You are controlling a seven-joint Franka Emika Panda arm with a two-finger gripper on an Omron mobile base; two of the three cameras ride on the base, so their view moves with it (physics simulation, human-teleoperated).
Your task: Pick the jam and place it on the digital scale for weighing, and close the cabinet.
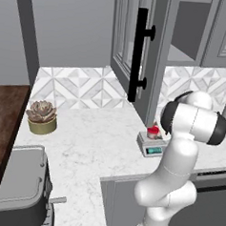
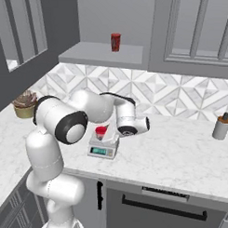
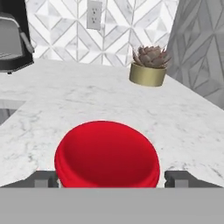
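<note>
A: Jam (image 2: 101, 131) sits on the digital scale (image 2: 103, 148), near the counter (image 2: 179, 155) front edge. Cabinet (image 1: 138, 54) door stands wide open, bar handle (image 1: 138, 54) out over the worktop.

B: Gripper (image 3: 112, 178)?

A: In the hand view a dark fingertip (image 3: 43, 178) shows on each side of the red lid, spread about as wide as the jar. Whether the pads are pinching it or have let go, I cannot tell; contact is cropped off at the bottom.

B: Risks?

A: If the fingers are gripping, pulling back would drag the jar off the platform. On release, a sideways exit could clip it and tip it. Then the swing up to the door: the elbow passes close to the scale.
</note>
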